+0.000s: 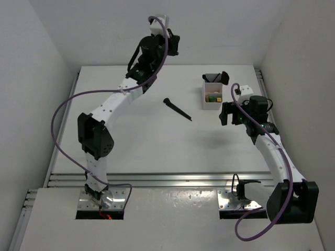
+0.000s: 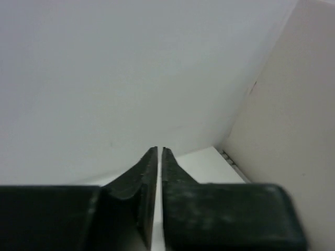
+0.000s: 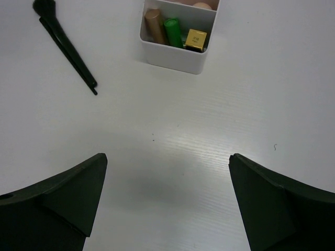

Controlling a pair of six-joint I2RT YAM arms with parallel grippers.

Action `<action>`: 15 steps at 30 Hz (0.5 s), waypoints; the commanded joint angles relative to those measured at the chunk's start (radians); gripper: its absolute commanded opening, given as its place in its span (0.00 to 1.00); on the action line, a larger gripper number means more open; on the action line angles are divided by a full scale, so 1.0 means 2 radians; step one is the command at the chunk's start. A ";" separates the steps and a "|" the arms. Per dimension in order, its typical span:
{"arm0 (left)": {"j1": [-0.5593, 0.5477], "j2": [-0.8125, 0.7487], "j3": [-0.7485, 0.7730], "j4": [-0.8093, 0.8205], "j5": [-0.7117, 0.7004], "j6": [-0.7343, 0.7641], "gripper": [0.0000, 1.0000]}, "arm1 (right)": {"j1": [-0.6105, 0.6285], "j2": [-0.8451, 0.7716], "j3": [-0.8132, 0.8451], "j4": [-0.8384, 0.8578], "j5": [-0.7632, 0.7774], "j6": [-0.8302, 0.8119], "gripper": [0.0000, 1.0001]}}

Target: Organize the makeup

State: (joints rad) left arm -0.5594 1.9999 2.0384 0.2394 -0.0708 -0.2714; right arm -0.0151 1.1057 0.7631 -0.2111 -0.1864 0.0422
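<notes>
Jaws of my left gripper (image 2: 159,151) are clenched on nothing; my right gripper's (image 3: 167,159) are spread wide, empty. One black brush (image 3: 65,50) and a slimmer black stick lie on the table (image 3: 183,130), left of the white box (image 3: 175,58). Two tubes (image 3: 172,29) and a small gold cube stand in its near compartment.

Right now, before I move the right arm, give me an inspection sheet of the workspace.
Surface: white table, no spills seen.
Job's things: one black brush and a slimmer black stick lying loose left of the box; green tube and gold-brown tube inside its near compartment.
Clutter: nothing seen.
Grippers: left gripper shut, raised, empty; right gripper open, empty.
Cables: purple cable looping off each arm.
Surroundings: white walls.
</notes>
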 commanded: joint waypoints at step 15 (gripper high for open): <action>0.009 0.130 -0.030 -0.325 -0.047 -0.212 0.23 | 0.024 0.006 0.018 -0.012 0.016 -0.011 1.00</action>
State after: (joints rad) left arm -0.5304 2.3005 1.9430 -0.4202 -0.1253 -0.6632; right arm 0.0288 1.1389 0.7727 -0.2363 -0.1761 0.0360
